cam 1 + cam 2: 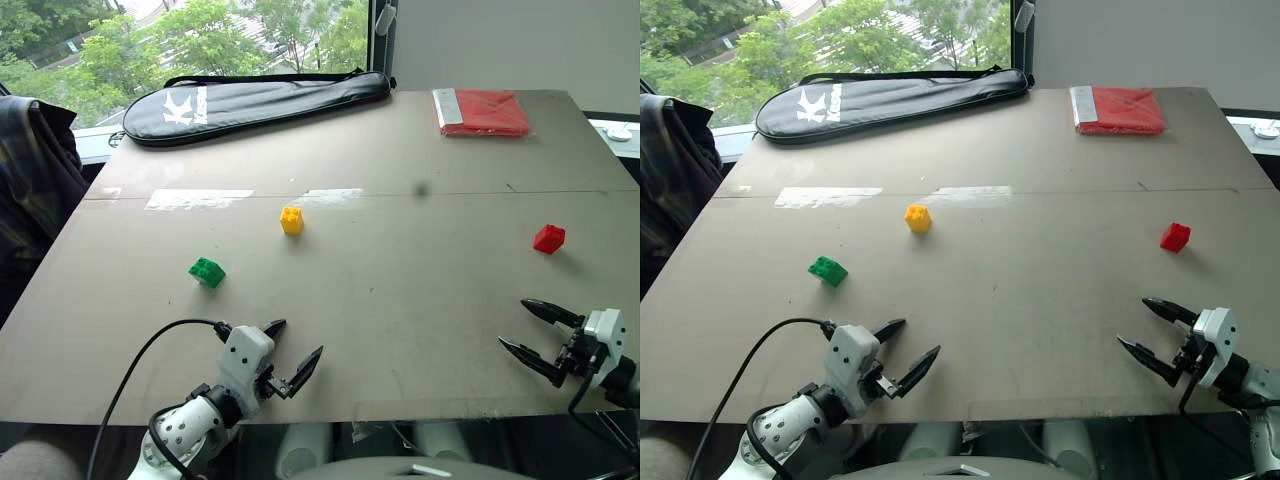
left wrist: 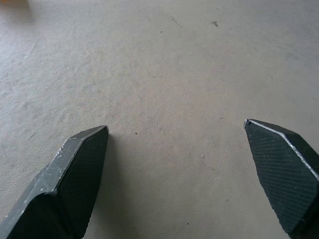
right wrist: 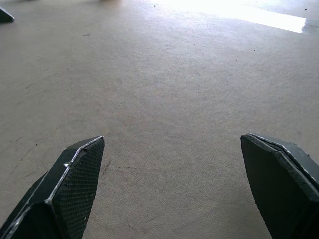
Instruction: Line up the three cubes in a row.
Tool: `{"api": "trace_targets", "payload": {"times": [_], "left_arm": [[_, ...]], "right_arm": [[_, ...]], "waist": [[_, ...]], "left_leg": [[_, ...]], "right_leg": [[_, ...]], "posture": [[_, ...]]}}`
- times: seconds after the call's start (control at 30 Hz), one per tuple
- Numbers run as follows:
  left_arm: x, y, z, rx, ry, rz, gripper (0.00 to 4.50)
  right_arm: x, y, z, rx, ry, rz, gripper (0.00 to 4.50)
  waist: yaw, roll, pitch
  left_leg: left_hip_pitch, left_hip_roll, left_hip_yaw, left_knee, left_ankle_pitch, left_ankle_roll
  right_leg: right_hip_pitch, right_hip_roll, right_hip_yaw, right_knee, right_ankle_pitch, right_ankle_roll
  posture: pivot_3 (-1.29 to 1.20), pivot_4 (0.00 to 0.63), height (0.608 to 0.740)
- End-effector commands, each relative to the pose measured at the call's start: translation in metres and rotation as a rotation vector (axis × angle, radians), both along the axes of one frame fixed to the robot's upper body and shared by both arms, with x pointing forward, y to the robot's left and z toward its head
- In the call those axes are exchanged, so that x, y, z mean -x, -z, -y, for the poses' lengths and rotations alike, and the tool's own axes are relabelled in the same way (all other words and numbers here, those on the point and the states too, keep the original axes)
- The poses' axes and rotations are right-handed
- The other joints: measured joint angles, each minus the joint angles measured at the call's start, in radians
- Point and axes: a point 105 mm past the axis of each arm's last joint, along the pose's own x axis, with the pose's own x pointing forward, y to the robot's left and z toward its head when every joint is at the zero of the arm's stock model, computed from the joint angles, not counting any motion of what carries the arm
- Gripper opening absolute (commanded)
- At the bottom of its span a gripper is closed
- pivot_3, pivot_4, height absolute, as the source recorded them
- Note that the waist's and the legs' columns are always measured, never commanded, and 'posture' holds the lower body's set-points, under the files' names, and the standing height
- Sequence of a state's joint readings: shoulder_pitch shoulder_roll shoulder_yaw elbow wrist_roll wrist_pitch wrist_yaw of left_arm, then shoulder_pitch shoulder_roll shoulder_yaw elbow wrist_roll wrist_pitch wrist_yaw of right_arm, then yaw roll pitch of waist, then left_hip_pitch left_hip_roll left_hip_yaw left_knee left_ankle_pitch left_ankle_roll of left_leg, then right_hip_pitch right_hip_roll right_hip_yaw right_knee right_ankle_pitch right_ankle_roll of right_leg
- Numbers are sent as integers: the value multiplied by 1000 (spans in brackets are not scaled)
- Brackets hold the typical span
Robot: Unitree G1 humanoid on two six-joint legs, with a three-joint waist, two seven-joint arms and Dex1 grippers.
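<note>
Three cubes lie apart on the grey table [image 1: 400, 290]: a yellow cube [image 1: 291, 220] near the middle, a green cube [image 1: 206, 271] to its front left, and a red cube [image 1: 548, 238] on the right side. My left gripper [image 1: 297, 345] hovers open near the front edge, in front of and to the right of the green cube, with nothing between its fingers [image 2: 82, 164]. Low at the front right, in front of the red cube, my right gripper [image 1: 522, 327] is open and empty too, fingers [image 3: 75, 179] spread wide over bare tabletop.
A long black racket bag [image 1: 255, 103] lies along the table's far left edge. A flat red folded packet [image 1: 481, 111] rests at the far right corner. Pale tape strips [image 1: 198, 198] mark the table's middle seam. A dark plaid garment [image 1: 35, 170] hangs off the left side.
</note>
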State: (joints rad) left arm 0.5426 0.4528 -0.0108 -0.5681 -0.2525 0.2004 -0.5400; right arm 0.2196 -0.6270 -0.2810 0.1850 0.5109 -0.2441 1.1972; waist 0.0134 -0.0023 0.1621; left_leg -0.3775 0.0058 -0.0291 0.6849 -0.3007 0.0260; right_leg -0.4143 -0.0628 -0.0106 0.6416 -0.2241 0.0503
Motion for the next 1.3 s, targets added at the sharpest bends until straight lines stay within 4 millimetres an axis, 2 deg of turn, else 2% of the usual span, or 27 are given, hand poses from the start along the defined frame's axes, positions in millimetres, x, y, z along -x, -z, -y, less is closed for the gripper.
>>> {"api": "trace_targets", "payload": {"times": [0.03, 0.13, 0.57, 1.3], "left_arm": [[-1, -3, 6, 10, 30, 15, 4459], [-8, -5, 7, 17, 45, 35, 4459], [-9, -3, 5, 5, 72, 30, 4459], [-21, 0, 5, -15, 140, 46, 4459]], "right_arm": [[0, -8, 8, 24, 24, 42, 4500], [-1, -7, 8, 24, 40, 49, 4500], [2, 0, 2, 17, 49, 50, 4500], [3, -2, -2, 23, 92, 73, 4500]], "waist": [[0, 0, 0], [2, 0, 0], [0, 0, 0], [1, 1, -1]], "left_leg": [[0, 0, 0, 0, 0, 0], [0, 0, 0, 0, 0, 0], [0, 0, 0, 0, 0, 0], [1, 0, 1, 1, 0, 0]], "right_leg": [[0, 0, 0, 0, 0, 0], [0, 0, 0, 0, 0, 0], [0, 0, 0, 0, 0, -1], [0, 0, 1, 1, 1, -1]], "posture": [[0, 150, 707], [0, 150, 707], [0, 150, 707], [0, 150, 707]]}}
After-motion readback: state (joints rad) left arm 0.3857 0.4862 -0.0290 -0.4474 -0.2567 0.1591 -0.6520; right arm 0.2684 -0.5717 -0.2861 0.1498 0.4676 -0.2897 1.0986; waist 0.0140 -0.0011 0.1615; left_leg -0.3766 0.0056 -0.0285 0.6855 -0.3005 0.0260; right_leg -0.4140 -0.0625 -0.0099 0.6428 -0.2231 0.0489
